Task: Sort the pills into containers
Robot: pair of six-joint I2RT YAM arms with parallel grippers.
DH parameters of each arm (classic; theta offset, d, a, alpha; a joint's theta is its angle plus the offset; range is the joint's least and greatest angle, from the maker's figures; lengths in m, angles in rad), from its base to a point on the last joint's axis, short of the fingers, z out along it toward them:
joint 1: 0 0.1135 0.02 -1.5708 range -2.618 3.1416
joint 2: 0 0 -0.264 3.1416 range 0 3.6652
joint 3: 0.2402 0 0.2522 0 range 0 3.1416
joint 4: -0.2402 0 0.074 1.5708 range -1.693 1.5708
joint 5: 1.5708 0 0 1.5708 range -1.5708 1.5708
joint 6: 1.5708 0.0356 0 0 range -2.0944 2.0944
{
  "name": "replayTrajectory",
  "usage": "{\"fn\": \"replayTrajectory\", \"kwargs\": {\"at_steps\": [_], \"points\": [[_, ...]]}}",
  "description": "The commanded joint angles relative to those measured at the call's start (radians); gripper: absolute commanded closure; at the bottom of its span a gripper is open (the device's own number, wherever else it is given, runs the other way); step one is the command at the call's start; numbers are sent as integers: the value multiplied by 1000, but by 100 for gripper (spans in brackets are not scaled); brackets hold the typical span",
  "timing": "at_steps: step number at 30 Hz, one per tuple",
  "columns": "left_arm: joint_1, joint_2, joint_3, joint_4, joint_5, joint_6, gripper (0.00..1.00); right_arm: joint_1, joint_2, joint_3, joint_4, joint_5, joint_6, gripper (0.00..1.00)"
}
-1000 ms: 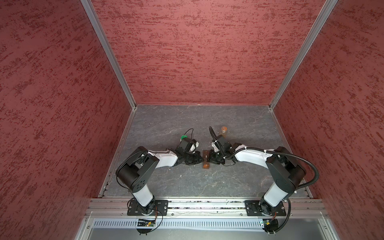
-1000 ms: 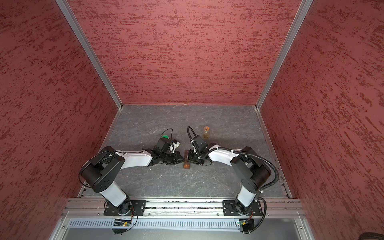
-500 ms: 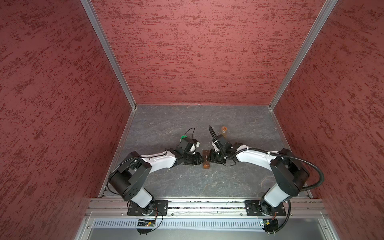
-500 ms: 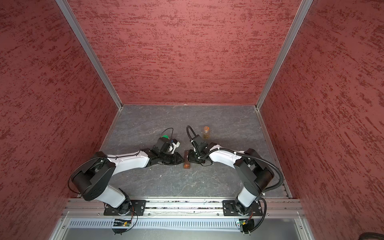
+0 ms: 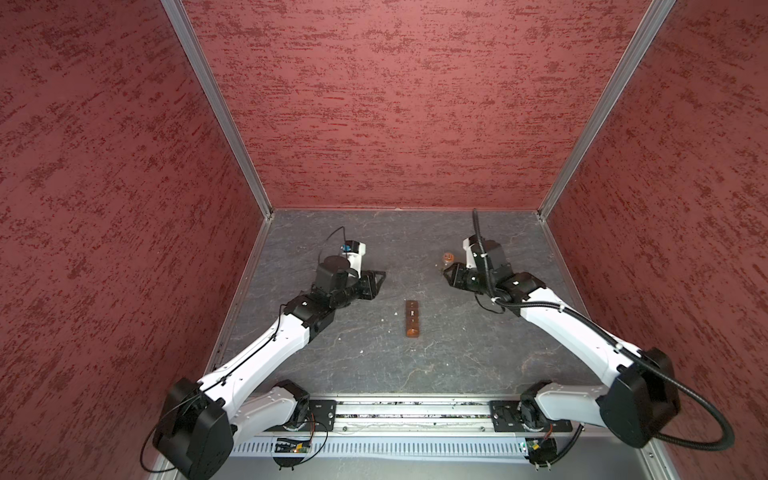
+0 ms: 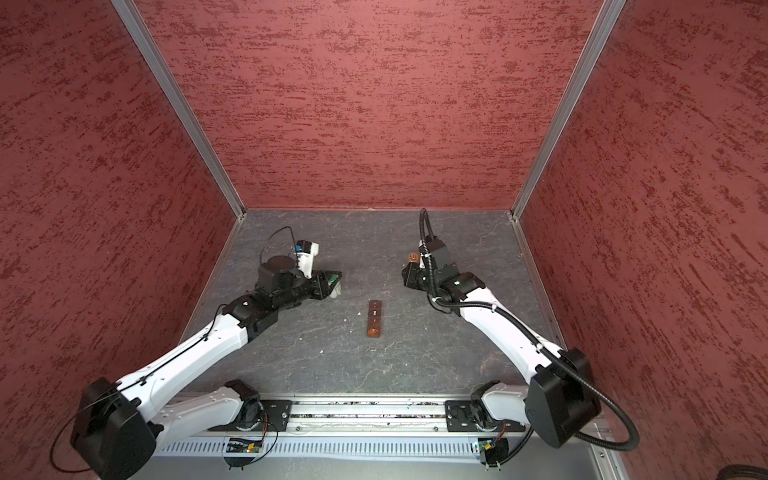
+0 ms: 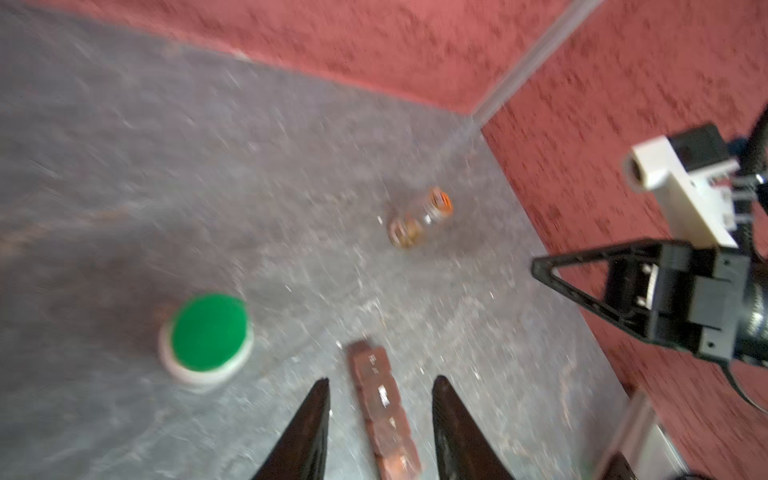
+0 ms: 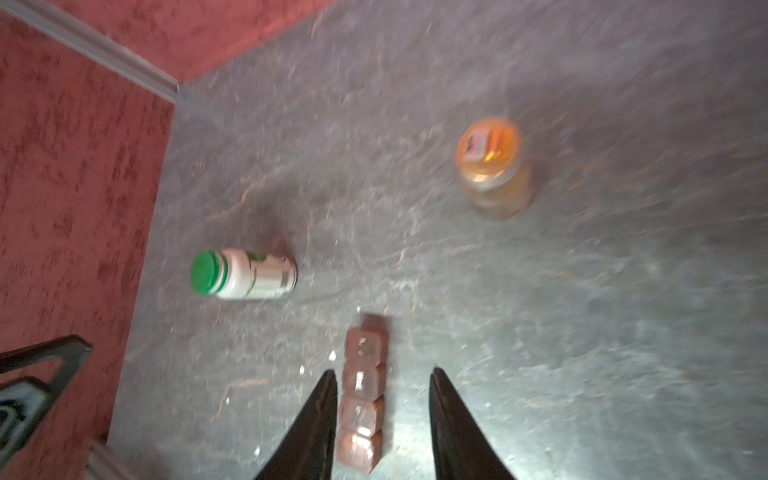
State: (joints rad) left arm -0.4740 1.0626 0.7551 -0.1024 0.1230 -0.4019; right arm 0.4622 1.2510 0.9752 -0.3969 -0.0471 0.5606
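The containers (image 5: 412, 318) are a narrow brown strip of lidded cells lying on the grey floor in both top views (image 6: 374, 319). Its near end cell shows orange (image 5: 412, 331); I cannot make out single pills. My left gripper (image 5: 377, 282) hangs well to the strip's left, open and empty. My right gripper (image 5: 444, 277) hangs to the strip's far right, also open and empty. In the left wrist view the strip (image 7: 382, 407) lies on the floor beyond the spread fingers of the left gripper (image 7: 381, 379). The right wrist view shows the strip (image 8: 361, 399) likewise beyond the right gripper (image 8: 382, 370).
A clear amber bottle (image 5: 447, 258) stands just behind the right gripper. A white green-capped bottle (image 6: 335, 287) stands by the left gripper, partly hidden by it. Small white specks (image 5: 362, 352) dot the floor. Red walls enclose three sides.
Both grippers were shut close together at the strip; they have opened and drawn apart, left arm leftward, right arm rightward. The strip stays on the floor.
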Motion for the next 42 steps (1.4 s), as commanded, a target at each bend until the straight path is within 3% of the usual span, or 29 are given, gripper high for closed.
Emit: {"fn": "replayTrajectory", "kwargs": {"at_steps": [1,6,9,17,20,24,29,31,34,38,40,41,42], "points": [[70,-55,-20,100,-204,50,56,-45,-99,-77,161,191,-162,54],[183,-88,-93,226,-381,28,43,-91,-217,-226,446,474,-297,39],[239,-92,-156,306,-456,33,36,-130,-245,-325,622,585,-387,31],[284,-157,-362,507,-711,89,20,-244,-221,-576,1056,655,-506,26],[285,-173,-400,501,-846,109,10,-282,-138,-653,1242,691,-513,21],[287,-174,-437,536,-940,187,3,-292,20,-673,1357,715,-540,19],[314,-125,-513,697,-881,223,1,-302,186,-695,1527,693,-597,15],[320,-74,-539,781,-848,261,1,-316,234,-721,1628,627,-619,14],[321,17,-569,920,-803,334,1,-338,253,-727,1627,573,-602,11],[326,170,-610,1154,-720,383,1,-419,238,-736,1598,356,-559,11],[317,270,-617,1293,-675,420,0,-469,308,-749,1682,240,-538,11],[313,310,-620,1348,-648,438,1,-471,323,-759,1719,241,-542,11],[308,357,-618,1398,-628,457,0,-476,284,-749,1629,222,-532,11]]}}
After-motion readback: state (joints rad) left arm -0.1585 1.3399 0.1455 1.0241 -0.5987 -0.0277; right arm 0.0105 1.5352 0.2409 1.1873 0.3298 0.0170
